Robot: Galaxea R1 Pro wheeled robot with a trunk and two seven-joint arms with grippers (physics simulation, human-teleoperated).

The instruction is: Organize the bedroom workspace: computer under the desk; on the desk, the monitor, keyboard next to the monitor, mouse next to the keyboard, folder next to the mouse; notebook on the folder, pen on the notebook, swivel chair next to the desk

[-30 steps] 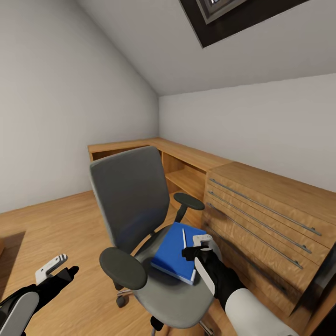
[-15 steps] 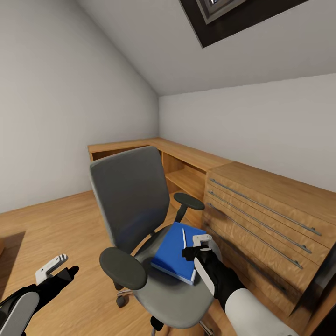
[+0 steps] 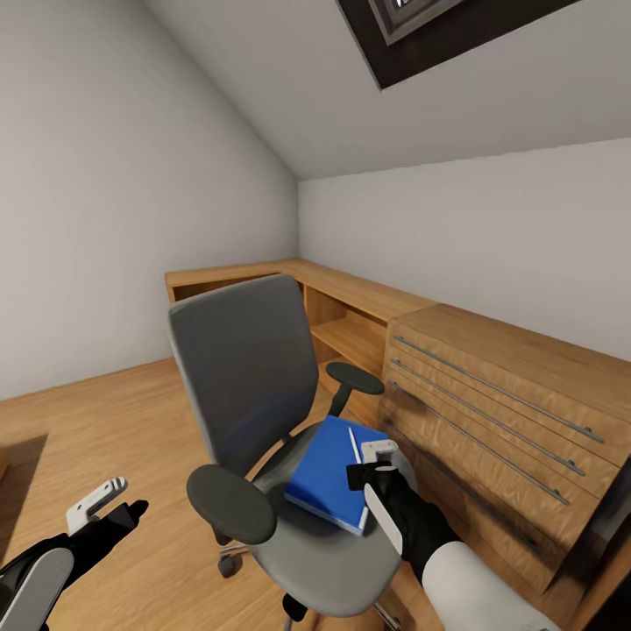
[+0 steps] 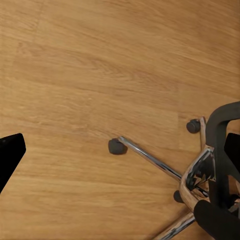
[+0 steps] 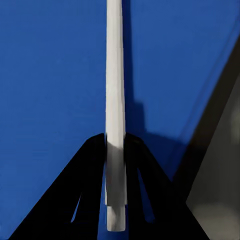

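The swivel chair (image 3: pixel 245 359) with grey back and seat stands in the middle of the head view, and its chrome base (image 4: pixel 165 167) on castors shows in the left wrist view. A blue folder (image 3: pixel 322 471) (image 5: pixel 50 75) lies flat on the seat. My right gripper (image 3: pixel 364 474) (image 5: pixel 115 140) is shut on the thin white pen (image 3: pixel 355 443) (image 5: pixel 114 75), holding it by one end just over the folder. My left gripper (image 3: pixel 109 501) hangs open over the floor beside the chair. The desk, computer, monitor, keyboard, mouse and notebook are out of view.
A light wood drawer-and-shelf cabinet (image 3: pixel 491 394) runs along the wall close behind and to the right of the chair. Wood plank floor (image 3: pixel 105 412) lies open to the left. A dark-framed skylight (image 3: pixel 421 26) sits in the sloped ceiling.
The pen's far tip has shifted slightly to the right over the folder with my right gripper. The left arm, the chair and the folder have not moved.
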